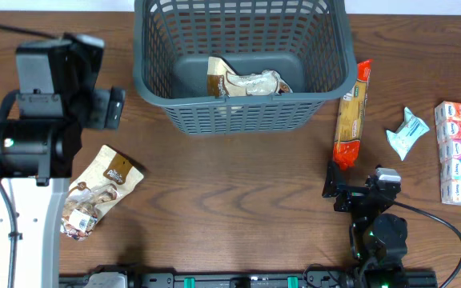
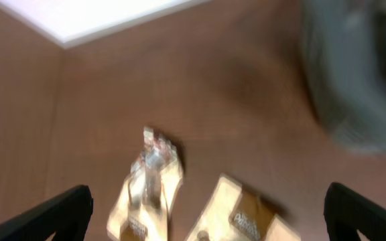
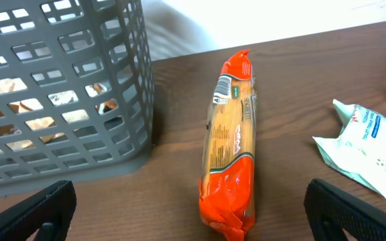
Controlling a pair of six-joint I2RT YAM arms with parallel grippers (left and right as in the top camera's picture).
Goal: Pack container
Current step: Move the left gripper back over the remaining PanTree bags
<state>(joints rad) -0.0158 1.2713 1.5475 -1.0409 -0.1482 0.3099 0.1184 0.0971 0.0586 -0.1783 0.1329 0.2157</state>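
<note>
The dark grey slotted container (image 1: 238, 108) stands at the back centre, with one tan snack packet (image 1: 242, 82) inside. Its wall also shows in the right wrist view (image 3: 59, 94). Two tan snack packets (image 1: 112, 174) (image 1: 80, 212) lie on the table at the left. They appear blurred in the left wrist view (image 2: 149, 181) (image 2: 246, 211). My left gripper (image 2: 206, 214) is open and empty, above them. My right gripper (image 3: 193, 211) is open and empty, with the near end of an orange spaghetti pack (image 3: 230, 161) on the table just beyond its fingertips. The spaghetti pack (image 1: 352, 116) lies right of the container.
A white and green wipes packet (image 1: 406, 132) lies right of the spaghetti and also shows in the right wrist view (image 3: 360, 144). A pack of tissues (image 1: 458, 152) sits at the far right edge. The left arm's white base (image 1: 22, 216) stands at the front left.
</note>
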